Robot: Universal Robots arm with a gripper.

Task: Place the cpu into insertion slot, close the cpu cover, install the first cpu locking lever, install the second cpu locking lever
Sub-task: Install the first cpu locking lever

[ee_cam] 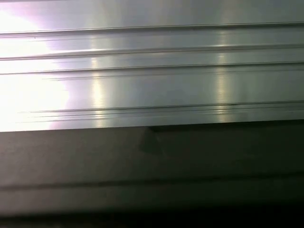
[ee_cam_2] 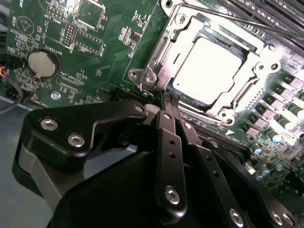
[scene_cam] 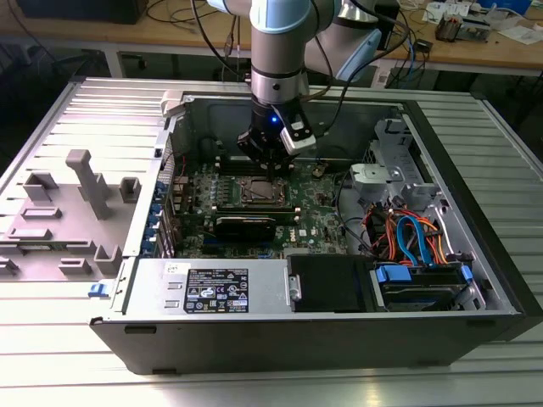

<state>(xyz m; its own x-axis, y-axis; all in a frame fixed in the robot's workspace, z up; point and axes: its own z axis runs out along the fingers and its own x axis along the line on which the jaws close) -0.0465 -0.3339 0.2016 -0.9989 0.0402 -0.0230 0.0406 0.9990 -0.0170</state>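
We see the cpu (ee_cam_2: 209, 64) sitting in the insertion slot (ee_cam_2: 161, 50) under the cpu cover (ee_cam_2: 259, 61); our gripper (ee_cam_2: 168, 100), fingers pinched together, hovers beside it.

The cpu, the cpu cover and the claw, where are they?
cpu (ee_cam_2: 209, 66), second wrist view, middle of its shiny top.
cpu cover (ee_cam_2: 176, 33), second wrist view, frame's corner plate.
claw (ee_cam_2: 169, 100), second wrist view, fingertips pressed together.

My workplace, an electronics lab: open computer case (scene_cam: 475, 212) on ribbed metal table (scene_cam: 51, 365), cable-strewn wooden benches (scene_cam: 475, 47) behind.
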